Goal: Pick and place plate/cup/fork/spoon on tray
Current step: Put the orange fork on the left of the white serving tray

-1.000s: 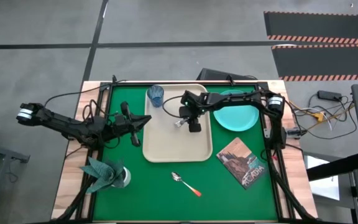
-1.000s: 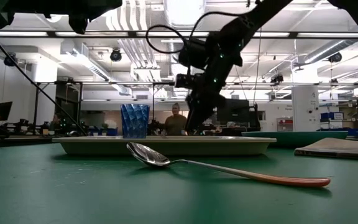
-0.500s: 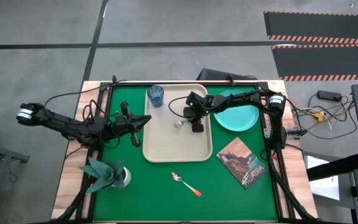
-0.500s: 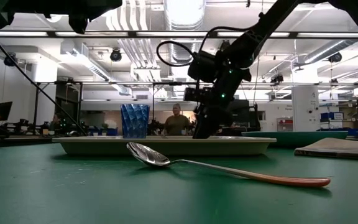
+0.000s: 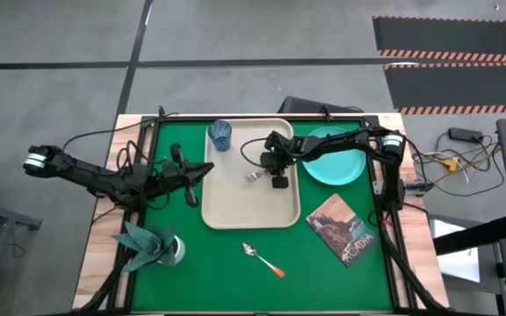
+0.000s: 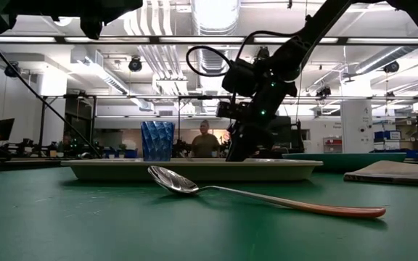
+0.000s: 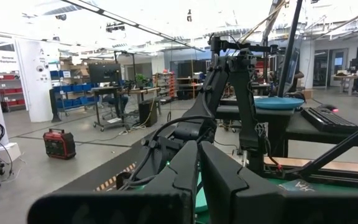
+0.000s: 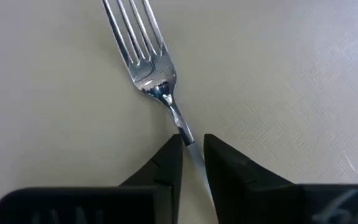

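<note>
My right claw [image 8: 191,152] is closing on the fork's neck, tines pointing ahead, as the fork lies on the tray [image 5: 235,197]. Left claw [image 5: 202,170], shut, waits beside the tray.

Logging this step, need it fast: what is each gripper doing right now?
Left gripper: fingers shut, holding nothing, waiting at the tray's left edge.
Right gripper: fingers closing on the fork, low over the tray.

A large industrial robotics lab: a bare concrete floor [image 5: 262,35] with striped hazard tape [image 5: 451,57], exposed ceiling ducts [image 6: 154,61] and strip lights, blue storage bins [image 7: 79,98] on shelving, other workbenches, and a person [image 6: 205,143] standing far behind.
</note>
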